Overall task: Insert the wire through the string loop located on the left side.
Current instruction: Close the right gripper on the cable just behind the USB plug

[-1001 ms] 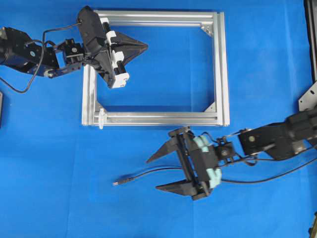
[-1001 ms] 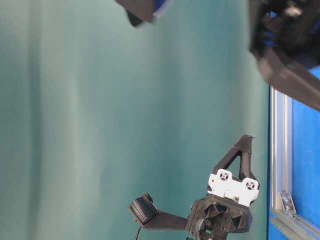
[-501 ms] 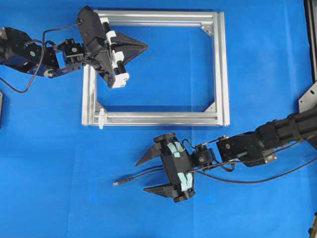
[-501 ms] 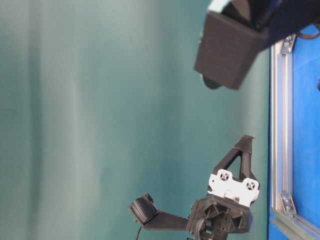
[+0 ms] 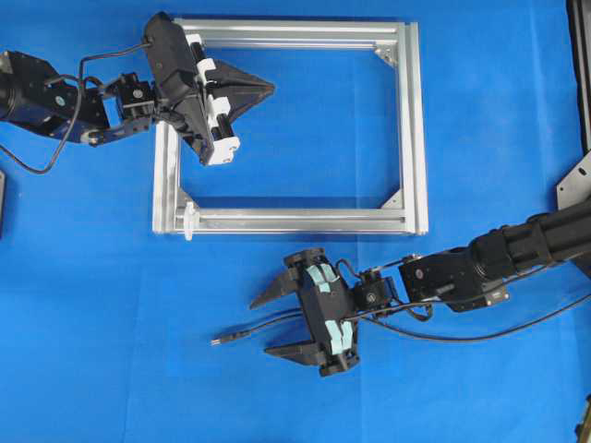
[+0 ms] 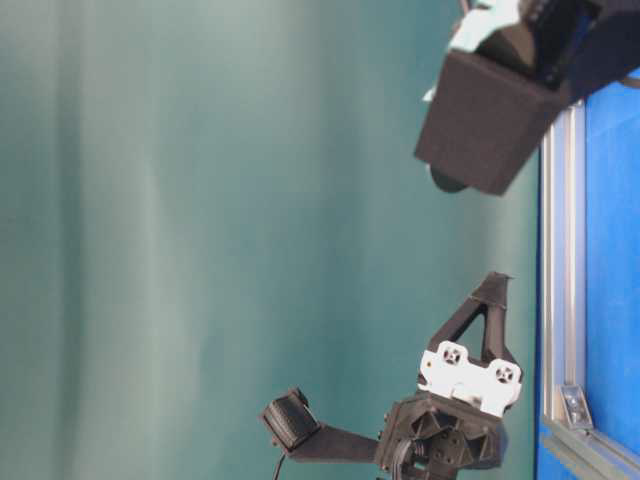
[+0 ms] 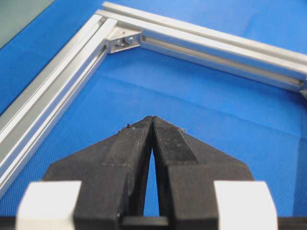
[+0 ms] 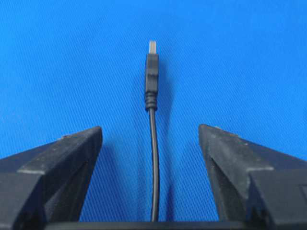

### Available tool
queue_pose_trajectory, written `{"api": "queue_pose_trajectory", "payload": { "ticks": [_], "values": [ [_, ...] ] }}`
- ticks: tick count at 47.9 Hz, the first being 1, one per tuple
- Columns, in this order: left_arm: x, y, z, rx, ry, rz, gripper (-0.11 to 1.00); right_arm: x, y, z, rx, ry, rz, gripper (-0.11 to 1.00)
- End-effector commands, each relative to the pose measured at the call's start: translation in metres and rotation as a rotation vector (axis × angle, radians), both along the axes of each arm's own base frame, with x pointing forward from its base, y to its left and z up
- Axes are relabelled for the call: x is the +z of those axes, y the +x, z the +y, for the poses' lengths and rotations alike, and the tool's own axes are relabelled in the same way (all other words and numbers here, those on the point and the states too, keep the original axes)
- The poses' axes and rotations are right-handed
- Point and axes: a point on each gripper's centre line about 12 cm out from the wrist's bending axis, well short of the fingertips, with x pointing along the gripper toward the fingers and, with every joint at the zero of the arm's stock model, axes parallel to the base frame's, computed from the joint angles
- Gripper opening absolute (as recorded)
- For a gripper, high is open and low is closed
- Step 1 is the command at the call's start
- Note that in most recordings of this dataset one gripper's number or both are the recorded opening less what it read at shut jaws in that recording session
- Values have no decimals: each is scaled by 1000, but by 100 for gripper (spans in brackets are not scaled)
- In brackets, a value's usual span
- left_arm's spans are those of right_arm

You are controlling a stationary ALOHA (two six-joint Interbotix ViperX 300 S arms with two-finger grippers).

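None of the threading is done yet: the wire (image 5: 268, 325) lies loose on the blue mat (image 5: 92, 323), its plug (image 8: 151, 74) pointing left, well short of the string loop (image 5: 189, 220) standing on the frame (image 5: 413, 120) at its lower-left corner. The right gripper (image 5: 280, 323) straddles the wire just behind the plug, jaws spread and touching nothing. The left gripper (image 5: 268, 89) hangs clenched and empty over the frame's upper-left part. Grasping, carrying and inserting all remain.

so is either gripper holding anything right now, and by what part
Nothing is held. The right gripper stands open astride the wire, not touching it; the left gripper is shut on nothing.
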Motion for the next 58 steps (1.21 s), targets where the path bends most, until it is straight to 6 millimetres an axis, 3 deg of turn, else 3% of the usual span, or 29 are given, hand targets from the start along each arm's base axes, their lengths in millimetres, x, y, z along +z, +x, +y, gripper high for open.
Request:
{"api": "queue_pose_trajectory", "payload": {
  "ticks": [1, 5, 12, 17, 35, 49, 58],
  "values": [
    [15, 2, 0, -2, 13, -42, 0, 13, 8, 2, -1, 10, -39, 76],
    [14, 2, 0, -3, 13, -41, 0, 11, 9, 3, 1, 7, -35, 61],
    [14, 1, 0, -2, 13, -41, 0, 11, 9, 3, 11, -4, -35, 18],
    [14, 1, 0, -2, 13, -41, 0, 10, 9, 3, 13, -6, -32, 1],
    [15, 1, 0, -3, 13, -41, 0, 17, 7, 2, 10, -6, -23, 0],
    [14, 1, 0, -1, 12, -40, 0, 58, 2, 0, 10, -15, -16, 0],
    [14, 1, 0, -3, 12, -40, 0, 69, -1, -1, 9, -19, -4, 0]
  ]
}}
